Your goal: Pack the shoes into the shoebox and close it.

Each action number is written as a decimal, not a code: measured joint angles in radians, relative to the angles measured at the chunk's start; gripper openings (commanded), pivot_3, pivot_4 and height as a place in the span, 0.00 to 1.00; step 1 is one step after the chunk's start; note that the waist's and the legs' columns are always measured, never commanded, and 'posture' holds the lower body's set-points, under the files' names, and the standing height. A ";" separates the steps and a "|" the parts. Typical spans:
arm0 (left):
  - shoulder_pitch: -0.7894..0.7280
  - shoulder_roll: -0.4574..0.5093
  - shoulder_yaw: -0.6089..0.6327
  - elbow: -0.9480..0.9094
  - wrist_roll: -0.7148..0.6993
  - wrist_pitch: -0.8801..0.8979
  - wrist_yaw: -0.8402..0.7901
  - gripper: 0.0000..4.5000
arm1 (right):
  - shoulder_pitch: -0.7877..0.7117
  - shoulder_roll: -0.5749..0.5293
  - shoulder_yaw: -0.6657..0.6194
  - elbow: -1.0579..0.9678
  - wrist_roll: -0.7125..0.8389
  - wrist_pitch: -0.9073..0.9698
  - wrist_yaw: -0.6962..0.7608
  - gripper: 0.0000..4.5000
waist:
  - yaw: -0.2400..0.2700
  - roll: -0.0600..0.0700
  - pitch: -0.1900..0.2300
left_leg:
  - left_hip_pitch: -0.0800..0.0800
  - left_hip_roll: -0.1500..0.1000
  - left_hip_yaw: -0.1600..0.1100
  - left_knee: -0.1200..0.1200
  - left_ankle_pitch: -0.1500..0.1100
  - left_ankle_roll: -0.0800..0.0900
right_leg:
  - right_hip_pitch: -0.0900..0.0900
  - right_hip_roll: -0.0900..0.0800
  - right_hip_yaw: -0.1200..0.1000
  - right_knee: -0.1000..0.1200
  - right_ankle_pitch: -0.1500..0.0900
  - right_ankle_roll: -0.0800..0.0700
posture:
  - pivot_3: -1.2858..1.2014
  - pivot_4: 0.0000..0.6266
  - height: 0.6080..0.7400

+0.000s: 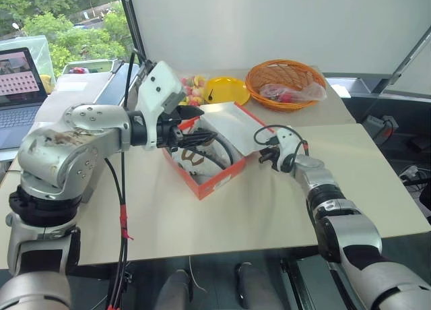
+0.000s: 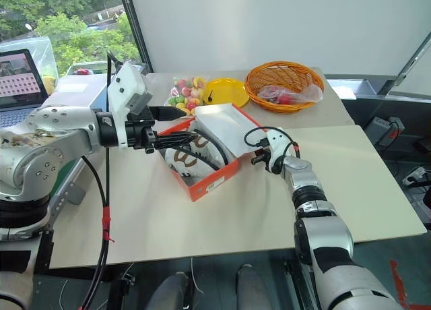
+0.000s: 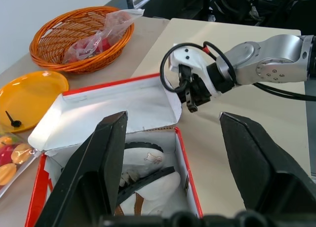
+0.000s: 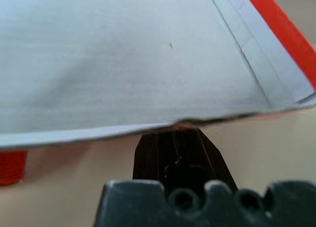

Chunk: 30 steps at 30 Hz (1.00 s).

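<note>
Beige surface is carrying the shoebox; left pincer is hovering wide, right pincer is sitting closed beside its lid.

Both arms are silver-grey metal shells with black joint rings and small screws. Black cables run along the left arm, bound with red tape; a white box sits at its wrist. The right gripper has a white housing looped by a black cable, with 2 black fingers
</note>
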 measured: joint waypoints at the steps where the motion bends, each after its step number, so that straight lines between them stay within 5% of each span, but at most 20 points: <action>1: 0.000 0.000 0.000 0.000 0.000 0.000 0.000 0.70 | -0.003 0.000 -0.010 -0.002 0.017 -0.018 0.021 0.01 | -0.001 0.000 0.000 | 0.000 0.000 0.000 0.000 0.000 0.000 | 0.000 0.000 0.000 0.000 0.000 0.000 | 0.52 0.24 1.00; 5: 0.000 0.001 0.000 -0.001 0.000 0.000 -0.003 0.70 | -0.002 0.017 -0.038 -0.111 0.104 -0.026 0.204 0.01 | -0.005 0.000 0.000 | 0.000 0.001 0.000 0.000 0.000 0.000 | 0.000 0.000 0.000 0.000 0.000 0.000 | 0.52 0.24 1.00; 8: 0.000 0.028 0.000 0.000 0.001 0.000 -0.015 0.70 | 0.048 0.024 -0.001 -0.374 0.186 0.099 0.390 0.01 | -0.006 0.000 0.000 | 0.000 0.001 0.000 0.000 0.000 0.000 | 0.000 0.001 0.000 0.001 0.000 0.000 | 0.52 0.24 1.00; 14: 0.003 0.060 0.003 0.000 0.009 0.000 -0.025 0.70 | 0.167 0.011 0.117 -0.677 0.237 0.331 0.518 0.01 | 0.006 0.000 0.000 | 0.000 0.001 0.000 0.001 0.000 0.000 | 0.000 0.000 -0.001 0.001 0.000 0.000 | 0.52 0.24 1.00; 24: 0.043 0.064 0.030 -0.047 -0.007 0.028 0.008 0.70 | 0.120 0.048 0.319 -0.579 0.014 0.207 0.381 0.01 | -0.001 0.000 0.000 | 0.004 0.002 0.000 0.002 0.000 0.000 | 0.003 0.001 0.000 0.002 0.000 0.000 | 0.52 0.24 1.00; 30: 0.082 0.057 0.048 -0.089 -0.028 0.050 0.047 0.70 | 0.097 0.047 0.386 -0.519 -0.090 0.100 0.336 0.01 | 0.001 -0.002 -0.002 | 0.024 0.004 0.001 -0.001 -0.001 0.000 | 0.022 0.003 0.000 -0.002 -0.005 0.008 | 0.52 0.24 1.00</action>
